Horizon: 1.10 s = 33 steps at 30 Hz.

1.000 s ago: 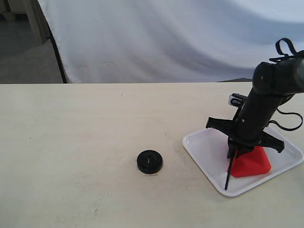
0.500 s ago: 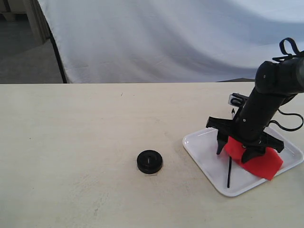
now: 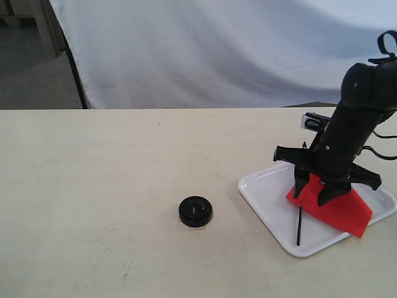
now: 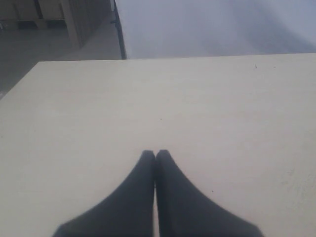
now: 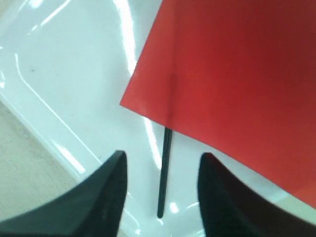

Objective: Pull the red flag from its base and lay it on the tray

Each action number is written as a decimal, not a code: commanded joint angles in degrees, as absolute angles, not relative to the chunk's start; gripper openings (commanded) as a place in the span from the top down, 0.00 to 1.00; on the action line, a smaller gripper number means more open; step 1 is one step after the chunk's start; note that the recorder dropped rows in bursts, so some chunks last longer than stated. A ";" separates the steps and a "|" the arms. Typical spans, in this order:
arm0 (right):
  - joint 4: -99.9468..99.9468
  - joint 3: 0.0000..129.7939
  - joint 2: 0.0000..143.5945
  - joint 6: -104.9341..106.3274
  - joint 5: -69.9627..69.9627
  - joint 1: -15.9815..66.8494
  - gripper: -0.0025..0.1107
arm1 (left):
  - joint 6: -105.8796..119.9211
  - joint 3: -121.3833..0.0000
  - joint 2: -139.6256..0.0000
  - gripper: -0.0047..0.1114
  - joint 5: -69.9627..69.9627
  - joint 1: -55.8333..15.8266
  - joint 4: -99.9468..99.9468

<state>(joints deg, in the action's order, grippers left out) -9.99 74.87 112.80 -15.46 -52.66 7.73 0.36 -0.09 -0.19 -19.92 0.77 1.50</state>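
The red flag lies flat on the white tray at the right of the table, its black pole end pointing toward the tray's front rim. My right gripper hangs open just above the cloth, holding nothing. In the right wrist view the red flag spreads over the tray, and the pole lies between the parted fingers of the right gripper. The black round base stands alone on the table, left of the tray. My left gripper is shut and empty over bare tabletop.
A white cloth backdrop hangs behind the table's far edge. The beige tabletop stretches left of the base. Cables trail from the right arm near the tray's far side.
The right gripper let go of the flag and rose slightly; the flag dropped from standing bunched under the fingers to lying flat on the tray.
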 commanded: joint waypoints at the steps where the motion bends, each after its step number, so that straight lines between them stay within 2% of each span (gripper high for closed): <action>1: -7.85 75.22 109.49 -13.84 -52.31 7.48 0.86 | 0.00 0.00 0.00 0.96 -19.66 0.61 1.65; 3: -6.54 75.22 108.51 -11.38 -51.52 7.48 0.98 | 0.00 0.00 0.00 0.96 -19.66 0.61 1.65; 10: -5.05 77.59 107.25 -8.93 -54.54 2.15 0.98 | 0.00 0.00 0.00 0.96 -19.66 0.61 1.65; 15: -4.71 78.63 106.76 6.23 -58.84 -4.62 0.98 | 0.00 0.00 0.00 0.96 -19.66 0.61 1.65; 18: -4.70 78.63 106.76 8.47 -61.34 -6.73 0.98 | 0.00 0.00 0.00 0.96 -19.66 0.61 1.65; 26: -3.43 78.53 103.78 9.56 -64.77 -7.04 0.98 | 0.00 0.00 0.00 0.96 -19.66 0.61 1.65; 33: -3.18 78.53 93.53 10.64 -64.59 -7.04 0.98 | 0.00 0.00 0.00 0.96 -19.66 0.61 1.65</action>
